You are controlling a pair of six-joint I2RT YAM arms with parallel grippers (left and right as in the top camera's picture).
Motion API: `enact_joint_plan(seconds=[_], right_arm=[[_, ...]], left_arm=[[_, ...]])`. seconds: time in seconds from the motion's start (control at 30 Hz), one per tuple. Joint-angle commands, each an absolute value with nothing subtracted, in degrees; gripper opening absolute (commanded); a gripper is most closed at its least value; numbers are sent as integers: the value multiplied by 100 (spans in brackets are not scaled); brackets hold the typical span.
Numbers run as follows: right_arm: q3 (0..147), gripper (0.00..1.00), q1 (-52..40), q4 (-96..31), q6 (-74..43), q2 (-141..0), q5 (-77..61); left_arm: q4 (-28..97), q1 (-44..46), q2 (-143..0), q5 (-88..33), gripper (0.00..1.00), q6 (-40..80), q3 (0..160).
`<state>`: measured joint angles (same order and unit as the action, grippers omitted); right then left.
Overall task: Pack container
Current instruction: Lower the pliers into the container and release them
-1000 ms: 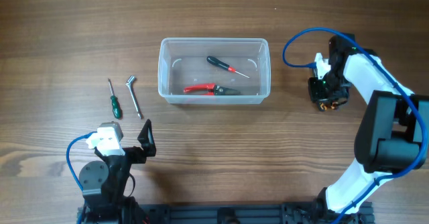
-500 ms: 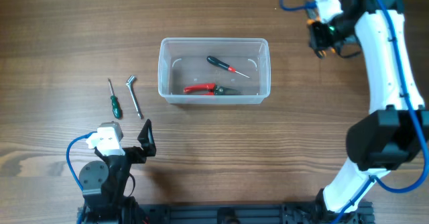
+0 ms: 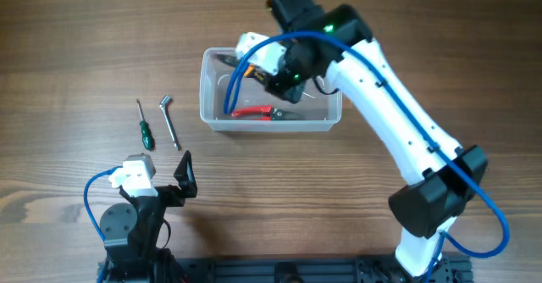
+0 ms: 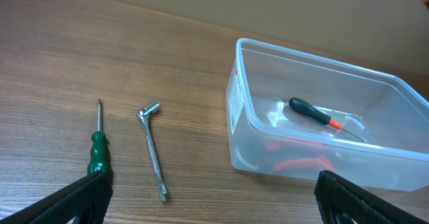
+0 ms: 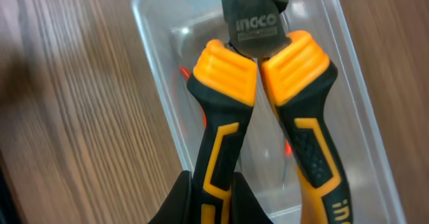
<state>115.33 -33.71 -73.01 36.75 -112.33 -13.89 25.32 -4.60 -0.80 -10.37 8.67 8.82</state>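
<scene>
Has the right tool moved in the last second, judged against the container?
Yes. The right tool moved left: it was to the right of the container, and now it hangs over the container, shut on orange pliers.

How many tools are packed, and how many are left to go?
Done: the red-handled pliers and black-handled screwdriver lie in the clear plastic rectangular tub. In hand: the right claw holds orange-and-black pliers over the tub. Left: the green-handled screwdriver and silver bent wrench on the wooden table.
</scene>
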Motion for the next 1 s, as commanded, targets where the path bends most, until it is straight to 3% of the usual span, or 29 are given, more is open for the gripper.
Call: enact_joint_plan(seconds=[0.0,0.43,0.97], right_arm=[[11277,4,-3426,-6980,3879,-11233,-1295],[11032,4,-3334,-6707,3673,-12650,-1007],[11010,4,-3028,-6462,3131,-13111,-722]], left_arm=[[2521,-427,-38,-1044,100,777,847],[2521,-427,-38,-1044,100,777,847],[2521,-427,-38,-1044,100,777,847]])
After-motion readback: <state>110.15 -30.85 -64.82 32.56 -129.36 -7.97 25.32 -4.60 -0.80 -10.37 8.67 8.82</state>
